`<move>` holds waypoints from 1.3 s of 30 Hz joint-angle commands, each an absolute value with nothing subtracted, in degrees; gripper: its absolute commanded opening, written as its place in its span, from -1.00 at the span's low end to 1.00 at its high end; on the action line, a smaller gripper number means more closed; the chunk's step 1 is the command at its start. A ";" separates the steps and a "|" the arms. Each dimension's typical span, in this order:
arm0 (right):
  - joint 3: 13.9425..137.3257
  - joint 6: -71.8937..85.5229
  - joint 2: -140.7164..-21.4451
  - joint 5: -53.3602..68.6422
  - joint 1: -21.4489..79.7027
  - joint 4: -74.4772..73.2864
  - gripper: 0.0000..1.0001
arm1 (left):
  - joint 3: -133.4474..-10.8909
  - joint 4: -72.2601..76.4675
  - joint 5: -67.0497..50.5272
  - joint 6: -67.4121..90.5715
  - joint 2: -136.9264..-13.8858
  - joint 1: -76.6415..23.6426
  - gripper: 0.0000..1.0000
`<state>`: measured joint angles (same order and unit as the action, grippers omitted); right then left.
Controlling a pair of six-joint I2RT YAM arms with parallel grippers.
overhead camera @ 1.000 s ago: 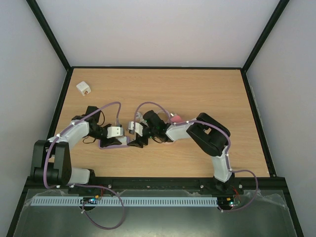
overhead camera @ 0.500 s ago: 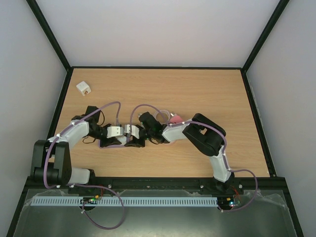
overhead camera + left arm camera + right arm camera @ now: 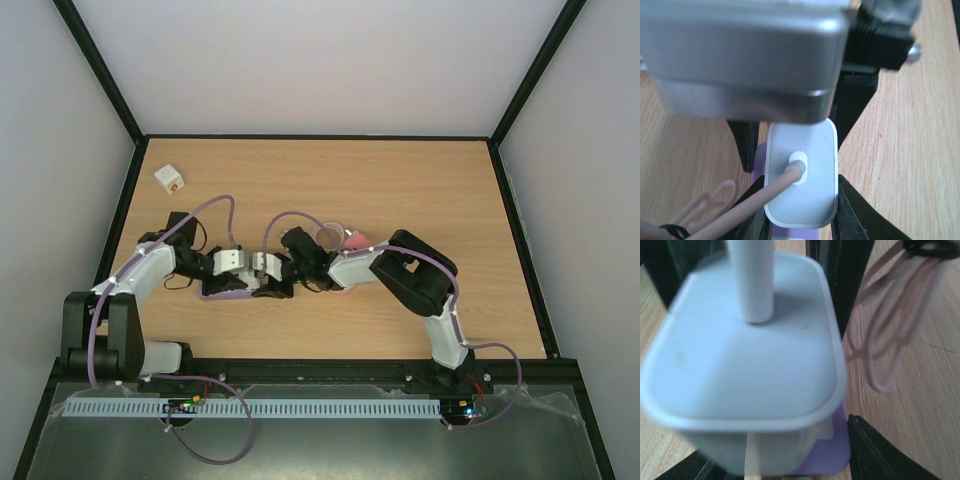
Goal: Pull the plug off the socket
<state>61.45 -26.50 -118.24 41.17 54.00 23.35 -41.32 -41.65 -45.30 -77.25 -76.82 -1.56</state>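
Plain white for the plug (image 3: 745, 355) and its cord (image 3: 754, 280). Pale lilac-pink on the socket (image 3: 827, 452) under it, pale pink on the thin looped cable (image 3: 885, 340). Light-brown wood grain across the table (image 3: 420, 190). White on the small cube (image 3: 169, 179). White and black on the arms (image 3: 445, 335), purple on their hoses (image 3: 94, 345).

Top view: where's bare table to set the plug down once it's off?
Free: far half of the table, white adapter to right edge; also right of the right arm's elbow. Crowded: centre-left, where left gripper and right gripper clamp the lilac strip and white plug, pink coiled cable just behind.
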 commanded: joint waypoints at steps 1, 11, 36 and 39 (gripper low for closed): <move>61.31 -27.07 -120.75 38.99 54.56 19.85 -0.22 | -43.36 -44.37 -51.36 -78.89 -75.25 -0.50 -0.60; 66.89 -27.31 -117.55 39.09 54.50 13.38 0.22 | -48.41 -51.99 -53.46 -82.69 -74.53 7.22 -0.61; 73.09 -23.14 -97.54 40.98 49.82 1.49 0.85 | -58.02 -46.64 -59.22 -62.66 -70.52 19.12 -0.61; 70.62 -23.48 -94.01 40.82 48.33 1.76 0.89 | -58.83 -44.33 -58.29 -58.48 -70.93 19.01 -0.62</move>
<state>73.41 -24.08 -99.22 40.40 50.02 2.00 -56.66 -48.12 -56.95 -65.04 -71.53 18.83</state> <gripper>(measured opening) 0.935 0.299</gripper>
